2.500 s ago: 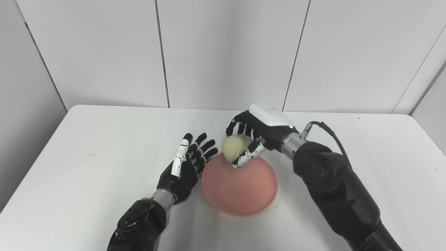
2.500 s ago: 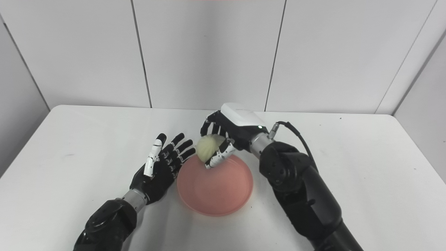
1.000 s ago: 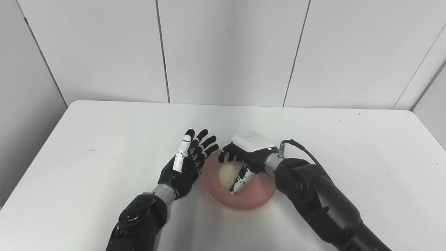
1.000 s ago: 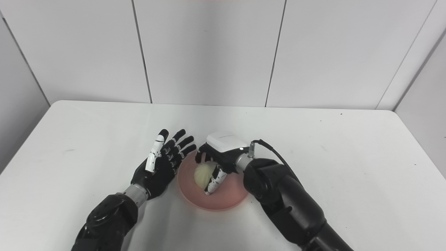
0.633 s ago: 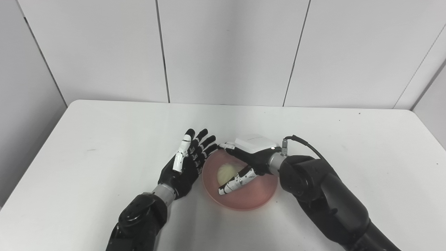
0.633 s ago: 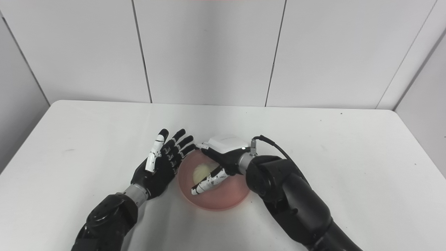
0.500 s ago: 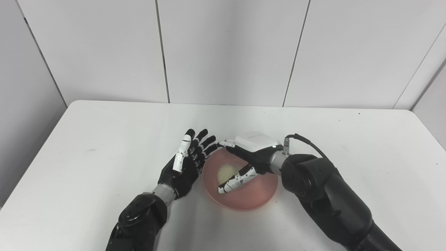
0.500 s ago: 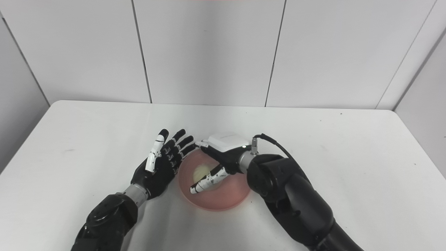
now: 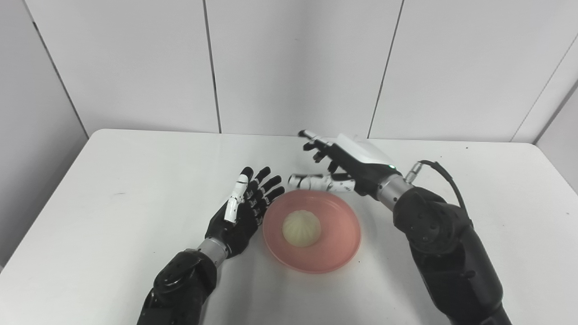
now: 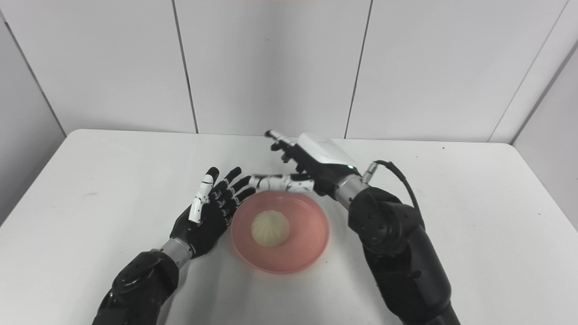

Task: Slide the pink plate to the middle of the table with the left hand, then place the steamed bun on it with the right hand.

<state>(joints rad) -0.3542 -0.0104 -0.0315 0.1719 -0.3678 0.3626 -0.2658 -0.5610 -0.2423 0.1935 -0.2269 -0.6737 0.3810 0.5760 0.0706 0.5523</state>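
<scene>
I see the steamed bun (image 9: 301,229) resting on the pink plate (image 9: 343,243), below and nearer me than my released right robot hand (image 9: 343,169); the left robot hand (image 9: 241,216) lies spread, empty, beside the rim.

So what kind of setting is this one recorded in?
Probably a lab or test booth, not a kitchen: a plain white table boxed in by bare white wall panels, holding only a pink plate with a steamed bun.
</scene>
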